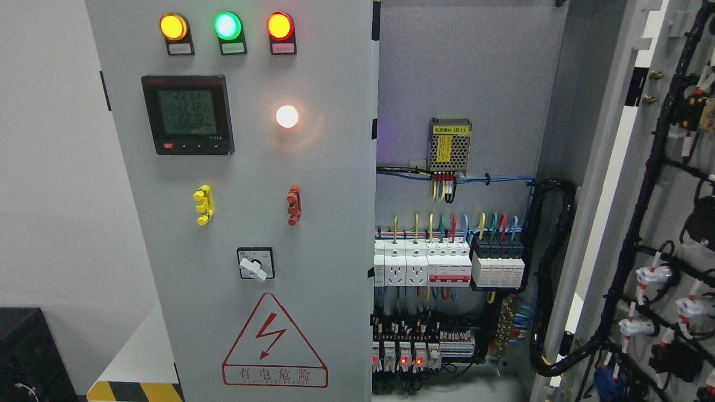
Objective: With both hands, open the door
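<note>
Door (665, 223) on the right stands swung wide at 3 o'clock, inner side with black cables showing. Left door (246, 223) shut, filling 9 to 12 o'clock: three lamps (227, 25) lit on top, meter (187, 114) below, rotary switch (256, 263), warning triangle (273, 343) at 6. Breakers (447, 262) inside cabinet, center-right. No robot hand in view, state unknown.
</note>
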{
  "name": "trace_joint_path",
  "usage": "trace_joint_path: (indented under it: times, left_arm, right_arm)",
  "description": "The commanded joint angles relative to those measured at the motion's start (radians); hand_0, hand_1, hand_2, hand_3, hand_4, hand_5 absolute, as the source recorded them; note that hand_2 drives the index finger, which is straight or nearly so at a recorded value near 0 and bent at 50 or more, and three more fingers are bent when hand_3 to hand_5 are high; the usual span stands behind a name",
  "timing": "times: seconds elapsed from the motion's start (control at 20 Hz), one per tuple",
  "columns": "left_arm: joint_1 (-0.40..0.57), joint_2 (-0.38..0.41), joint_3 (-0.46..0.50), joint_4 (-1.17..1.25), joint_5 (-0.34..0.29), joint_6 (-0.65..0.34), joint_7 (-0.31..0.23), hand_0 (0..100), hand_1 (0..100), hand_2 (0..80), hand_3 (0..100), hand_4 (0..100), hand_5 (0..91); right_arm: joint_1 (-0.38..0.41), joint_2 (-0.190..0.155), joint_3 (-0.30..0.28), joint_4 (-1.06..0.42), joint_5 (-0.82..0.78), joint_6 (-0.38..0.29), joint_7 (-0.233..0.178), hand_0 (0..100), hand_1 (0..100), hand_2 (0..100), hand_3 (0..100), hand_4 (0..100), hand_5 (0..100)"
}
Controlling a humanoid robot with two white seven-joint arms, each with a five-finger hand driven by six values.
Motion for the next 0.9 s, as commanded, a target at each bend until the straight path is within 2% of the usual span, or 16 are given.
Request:
trace_joint_path:
  times: [0.0, 0.15, 0.4, 0.5, 0.65, 0.7, 0.85]
  left_arm:
    - [0.618, 0.123, 0.232, 0.488, -0.330, -0.338, 0.003, 0, 0, 0.0, 0, 0, 0.0]
    - [0.706, -0.075, 0.357, 0.924, -0.404, -0.539, 0.002, 0, 0, 0.0, 0, 0, 0.0]
    - [0.686, -0.356, 0.443, 1.507, -0.415, -0.542, 0.002, 0, 0, 0.0, 0, 0, 0.0]
    - [0.626, -0.446, 0.544, 1.715, -0.412, -0.539, 0.003, 0, 0, 0.0, 0, 0, 0.0]
    - [0.614, -0.518, 0.802, 1.830, -0.427, -0.527, 0.005, 0, 0, 0.0, 0, 0, 0.0]
    - [0.614, -0.543, 0.872, 1.838, -0.462, -0.504, 0.011, 0, 0, 0.0, 0, 0, 0.0]
    - [0.614, -0.583, 1.099, 1.840, -0.690, -0.328, 0.014, 0, 0, 0.0, 0, 0, 0.0]
  right_arm:
    - [0.000, 0.000, 0.000, 0.001, 0.000, 0.000, -0.002, 0, 0, 0, 0, 0, 0]
    - [0.000, 0.000, 0.000, -0.001, 0.000, 0.000, -0.001, 0, 0, 0, 0, 0, 0]
    - [0.000, 0.000, -0.002, -0.001, -0.001, 0.000, -0.001, 0, 0, 0, 0, 0, 0]
    - [0.000, 0.000, 0.000, -0.001, -0.001, 0.000, -0.002, 0, 0, 0, 0, 0, 0]
    - [0.000, 0.000, 0.000, -0.016, -0.001, -0.001, -0.002, 0, 0, 0, 0, 0, 0]
    - [0.003, 0.000, 0.000, -0.033, -0.001, -0.001, -0.002, 0, 0, 0, 0, 0, 0]
    - [0.044, -0.005, -0.002, -0.167, 0.002, -0.001, -0.002, 0, 0, 0, 0, 0, 0]
